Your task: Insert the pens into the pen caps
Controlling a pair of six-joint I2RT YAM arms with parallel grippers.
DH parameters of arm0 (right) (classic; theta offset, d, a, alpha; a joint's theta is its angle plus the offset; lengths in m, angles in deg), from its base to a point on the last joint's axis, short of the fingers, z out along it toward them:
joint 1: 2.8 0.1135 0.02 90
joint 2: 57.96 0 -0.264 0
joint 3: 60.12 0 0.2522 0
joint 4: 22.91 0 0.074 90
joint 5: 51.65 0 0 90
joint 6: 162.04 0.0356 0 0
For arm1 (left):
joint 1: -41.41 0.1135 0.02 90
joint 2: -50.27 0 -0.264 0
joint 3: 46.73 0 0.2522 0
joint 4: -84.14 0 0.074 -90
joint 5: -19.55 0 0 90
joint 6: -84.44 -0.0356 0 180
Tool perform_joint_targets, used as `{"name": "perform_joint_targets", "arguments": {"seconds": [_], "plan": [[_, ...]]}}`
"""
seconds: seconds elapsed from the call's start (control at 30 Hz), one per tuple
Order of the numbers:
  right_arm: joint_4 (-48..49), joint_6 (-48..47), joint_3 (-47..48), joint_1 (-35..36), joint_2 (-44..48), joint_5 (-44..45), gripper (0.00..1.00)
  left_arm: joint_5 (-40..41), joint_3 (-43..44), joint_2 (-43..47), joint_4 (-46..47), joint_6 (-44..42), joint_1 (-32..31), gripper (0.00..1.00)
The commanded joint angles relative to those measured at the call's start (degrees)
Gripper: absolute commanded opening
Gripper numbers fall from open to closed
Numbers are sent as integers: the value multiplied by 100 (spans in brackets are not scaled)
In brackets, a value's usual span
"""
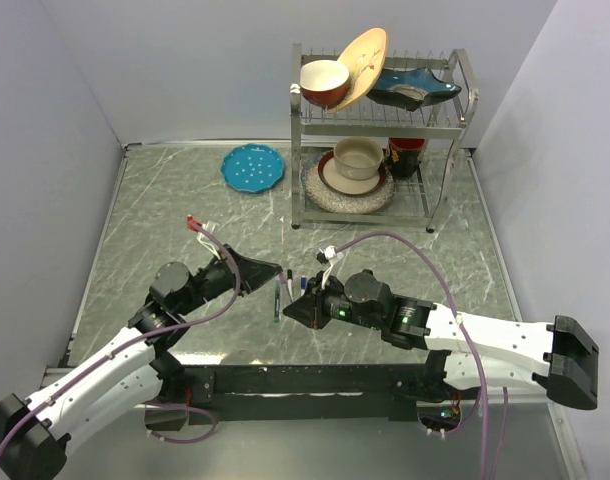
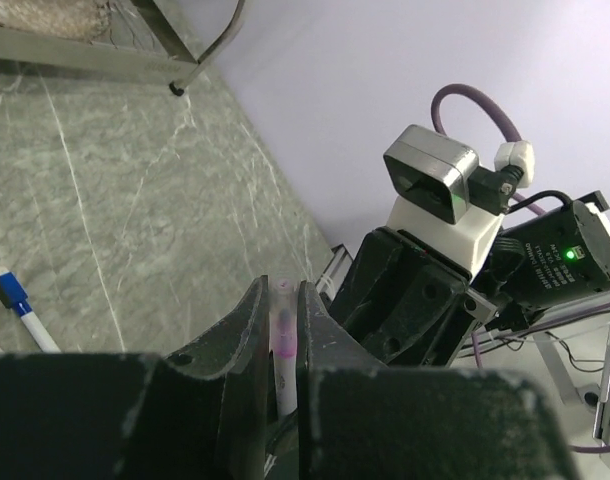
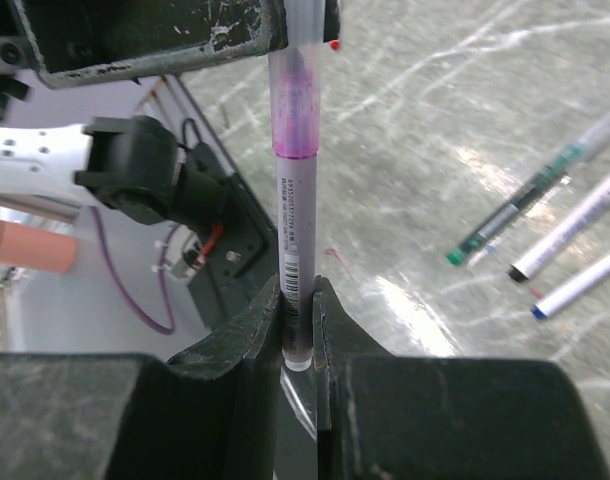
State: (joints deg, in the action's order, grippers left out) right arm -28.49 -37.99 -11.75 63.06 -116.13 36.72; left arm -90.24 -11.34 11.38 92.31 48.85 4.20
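Note:
A white-barrelled pen (image 3: 296,220) with a barcode label stands upright between both grippers. My right gripper (image 3: 298,290) is shut on its plain rear end. Its other end sits in a translucent pink-red cap (image 3: 294,110), and my left gripper (image 2: 282,290) is shut on that cap (image 2: 283,325). In the top view the left gripper (image 1: 275,270) and right gripper (image 1: 293,305) meet near the table's middle. Three more pens lie on the table: a dark green one (image 3: 495,225), a black-ended one (image 3: 565,235) and a blue-ended one (image 3: 580,285). Loose caps are not visible.
A metal dish rack (image 1: 380,205) with bowls and plates stands at the back centre-right. A blue plate (image 1: 253,166) lies to its left. The loose pens (image 1: 290,285) lie below the grippers. The blue-ended pen (image 2: 20,310) also shows in the left wrist view.

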Motion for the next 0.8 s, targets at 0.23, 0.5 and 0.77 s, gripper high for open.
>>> {"name": "perform_joint_targets", "arguments": {"seconds": [0.23, 0.5, 0.77], "plan": [[333, -179, 239, 5, 359, 233, 0, -316, 719, -48, -637, -255, -49, 43], [482, -38, 37, 14, 421, 14, 0, 37, 1361, -338, -1007, -554, -49, 60], [544, 15, 19, 14, 447, -57, 0, -253, 1379, -637, -752, -546, -49, 48]]}}
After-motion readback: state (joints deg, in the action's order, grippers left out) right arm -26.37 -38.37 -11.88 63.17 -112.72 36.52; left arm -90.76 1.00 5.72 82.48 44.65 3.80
